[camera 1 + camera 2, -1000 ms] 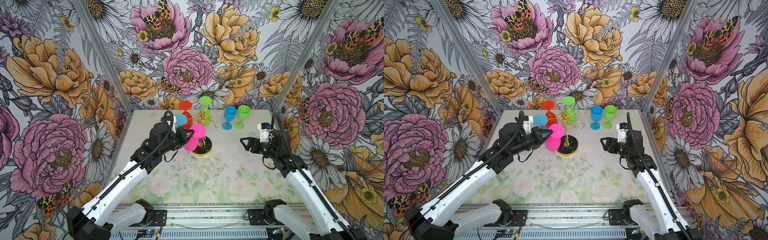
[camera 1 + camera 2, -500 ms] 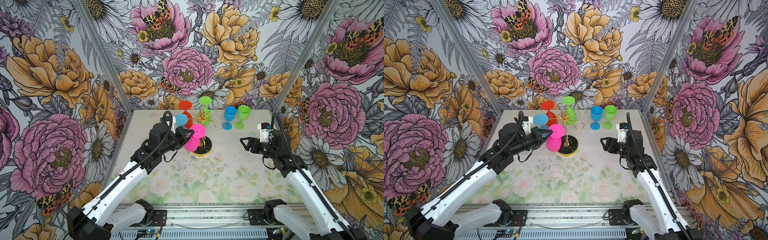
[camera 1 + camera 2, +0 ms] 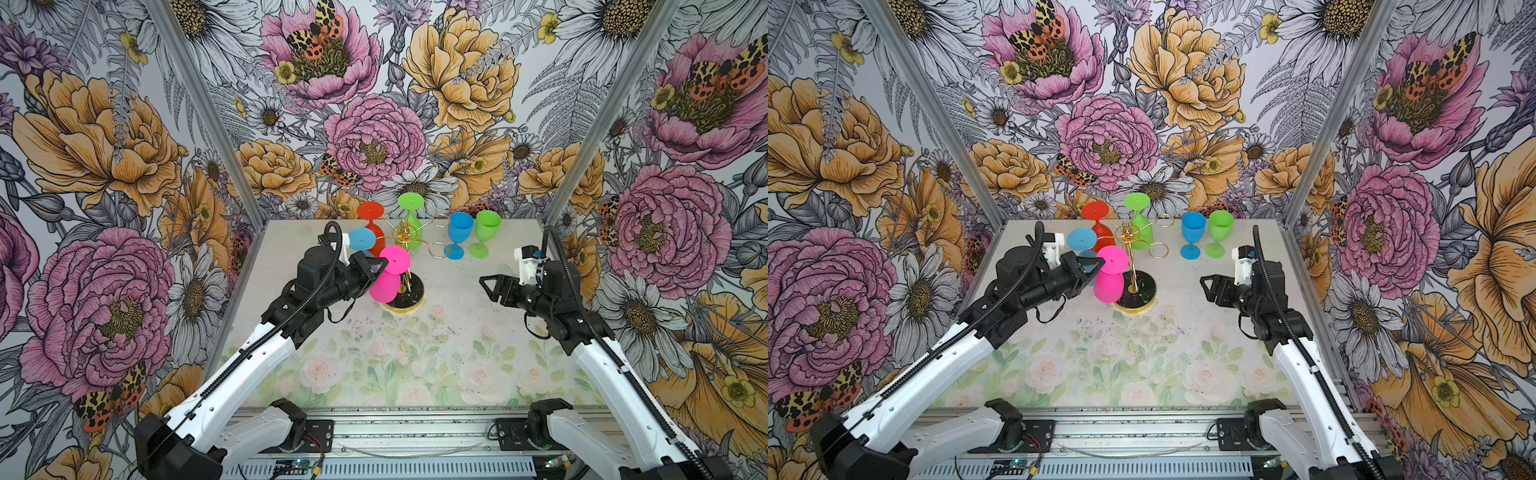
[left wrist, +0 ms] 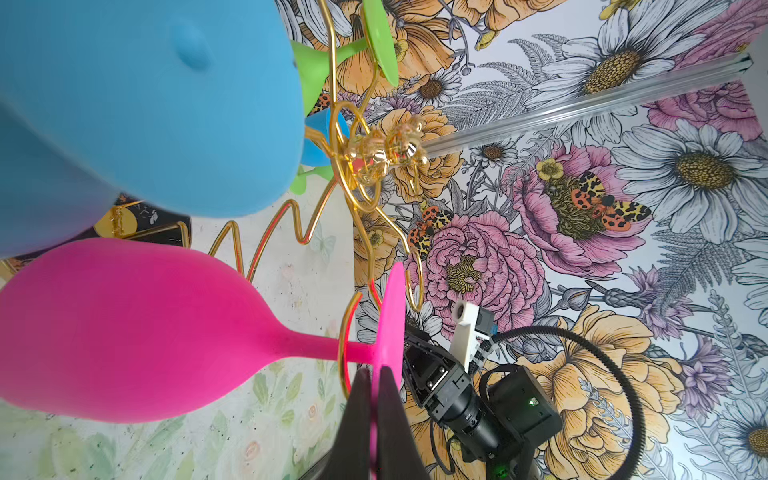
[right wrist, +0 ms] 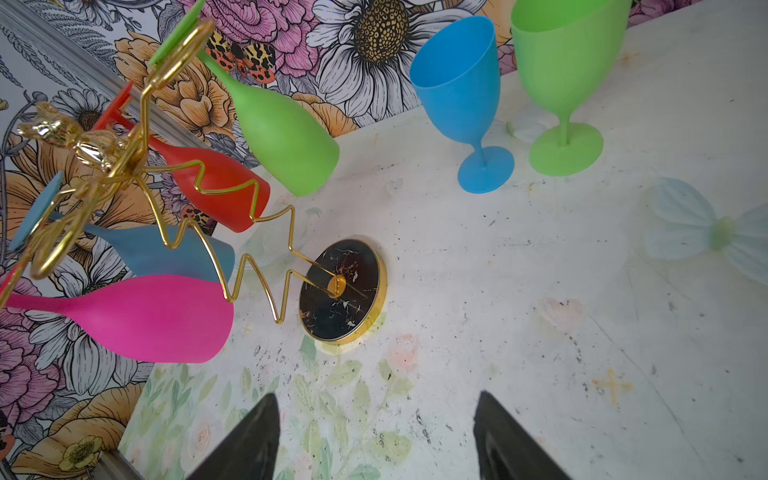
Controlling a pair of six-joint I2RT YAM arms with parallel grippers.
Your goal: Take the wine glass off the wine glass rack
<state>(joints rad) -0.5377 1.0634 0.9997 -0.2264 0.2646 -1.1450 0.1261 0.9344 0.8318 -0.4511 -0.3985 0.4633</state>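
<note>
Pink wine glass [image 3: 384,286] foot pinched by left fingers [image 4: 358,419]; right fingers [image 5: 249,440] spread, empty.

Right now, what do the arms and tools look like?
Left arm and right arm: white shells, black joints. A ribbed black cable loops over each wrist by a white bracket. Left tool and right tool: black tapered fingers.

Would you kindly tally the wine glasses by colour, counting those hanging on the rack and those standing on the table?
Pink glass: 1
Red glass: 1
Blue glasses, hanging and standing: 2
Green glasses, hanging and standing: 2
Total: 6
</note>
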